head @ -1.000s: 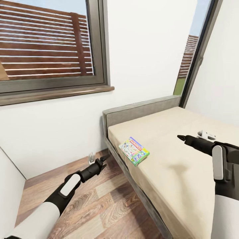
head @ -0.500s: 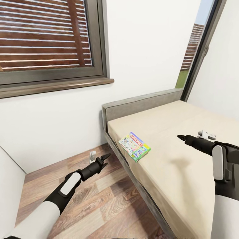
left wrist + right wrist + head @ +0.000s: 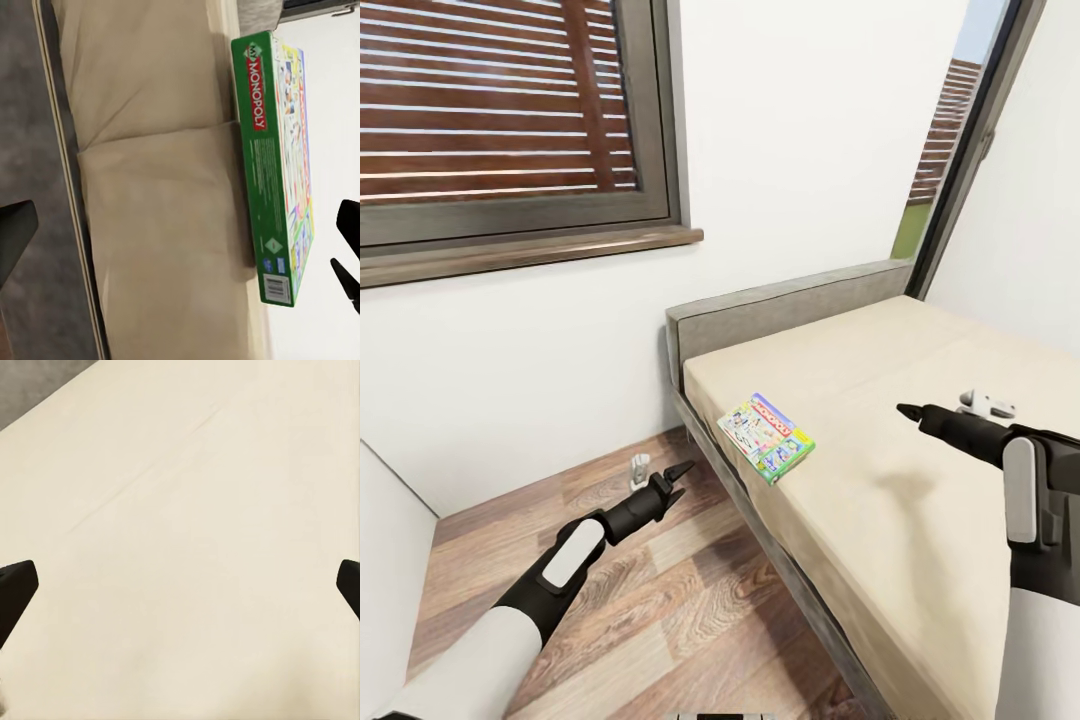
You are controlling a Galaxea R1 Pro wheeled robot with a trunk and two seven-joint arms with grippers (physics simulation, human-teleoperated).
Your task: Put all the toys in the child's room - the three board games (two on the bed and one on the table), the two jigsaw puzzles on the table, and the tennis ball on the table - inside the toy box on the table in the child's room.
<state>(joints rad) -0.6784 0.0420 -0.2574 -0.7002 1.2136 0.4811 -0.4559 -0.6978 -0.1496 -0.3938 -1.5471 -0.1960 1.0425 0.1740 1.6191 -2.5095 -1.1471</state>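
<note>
Head view showed the left gripper [image 3: 672, 478] low over the wooden floor [image 3: 660, 610] beside the bed [image 3: 920, 520], fingers apart and empty. The right gripper [image 3: 908, 410] hung above the mattress, fingers spread per its wrist view. Farther on, the MONOPOLY board game [image 3: 766, 436] lay flat near the bed's edge, below the headboard [image 3: 780, 310].

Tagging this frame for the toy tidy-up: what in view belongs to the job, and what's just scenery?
Job:
- MONOPOLY board game, flat on the bed near its left edge, untouched
- left tool, open, over the floor beside the bed
- right tool, open, above the mattress

Scenery:
- window with its sill
- wooden floor
- white wall
</note>
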